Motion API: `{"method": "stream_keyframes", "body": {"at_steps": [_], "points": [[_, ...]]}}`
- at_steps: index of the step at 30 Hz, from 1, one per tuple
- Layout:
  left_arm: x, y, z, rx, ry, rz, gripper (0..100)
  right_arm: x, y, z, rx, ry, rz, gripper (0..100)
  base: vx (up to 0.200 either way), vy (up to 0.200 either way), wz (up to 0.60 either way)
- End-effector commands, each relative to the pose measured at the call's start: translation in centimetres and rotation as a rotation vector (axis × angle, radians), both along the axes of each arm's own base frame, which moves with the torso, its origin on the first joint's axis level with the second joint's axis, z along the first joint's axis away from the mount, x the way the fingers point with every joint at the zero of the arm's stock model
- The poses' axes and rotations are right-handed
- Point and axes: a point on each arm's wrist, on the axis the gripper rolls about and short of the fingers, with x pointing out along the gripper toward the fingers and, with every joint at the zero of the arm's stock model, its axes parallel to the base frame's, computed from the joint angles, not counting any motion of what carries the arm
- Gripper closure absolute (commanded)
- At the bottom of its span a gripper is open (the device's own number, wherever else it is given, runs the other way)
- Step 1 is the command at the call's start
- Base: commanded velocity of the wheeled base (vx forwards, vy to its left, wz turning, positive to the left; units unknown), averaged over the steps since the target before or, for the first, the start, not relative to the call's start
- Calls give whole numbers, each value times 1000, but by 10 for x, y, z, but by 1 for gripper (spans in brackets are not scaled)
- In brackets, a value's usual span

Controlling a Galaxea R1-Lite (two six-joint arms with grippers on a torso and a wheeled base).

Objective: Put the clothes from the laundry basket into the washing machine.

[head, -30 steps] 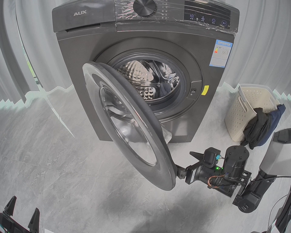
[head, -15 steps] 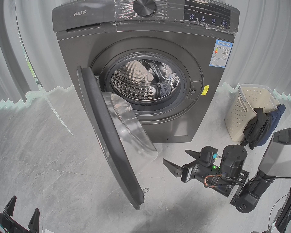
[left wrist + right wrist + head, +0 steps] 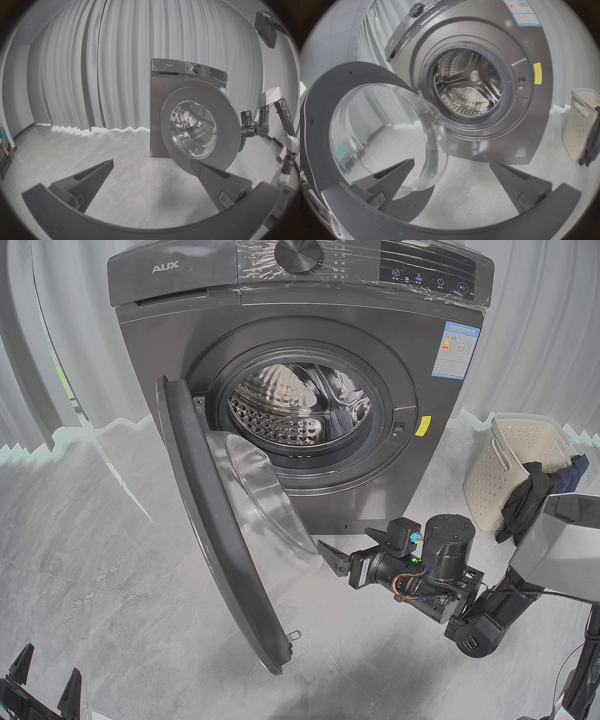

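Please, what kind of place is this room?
Probably a laundry corner staged in a test room: a grey front-loading washing machine with its round door open, a cream perforated plastic laundry basket holding dark clothes, and pale pleated curtains behind, over a grey stone-look floor.

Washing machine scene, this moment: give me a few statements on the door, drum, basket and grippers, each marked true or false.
1. The washing machine door stands open. True.
2. Clothes lie in the drum. False: no clothes show in it.
3. The right gripper is shut on the door. False: it is open, holding nothing, beside the door's glass.
4. Dark clothes hang over the laundry basket rim. True.
5. The left gripper is open. True.
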Motion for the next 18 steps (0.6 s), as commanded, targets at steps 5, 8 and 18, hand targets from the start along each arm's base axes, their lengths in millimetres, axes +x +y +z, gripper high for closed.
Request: {"method": "stream_keyframes", "body": {"at_steps": [5, 8, 18], "points": [[0, 0, -5, -1, -2, 0, 0, -16, 25, -5, -5, 5, 90, 0, 0, 0, 0], [0, 0, -5, -3, -2, 0, 0, -15, 25, 2, 8, -10, 87, 0, 0, 0, 0], [0, 0, -5, -3, -2, 0, 0, -10, 34, -8, -29, 37, 142, 0, 0, 0, 0]]}}
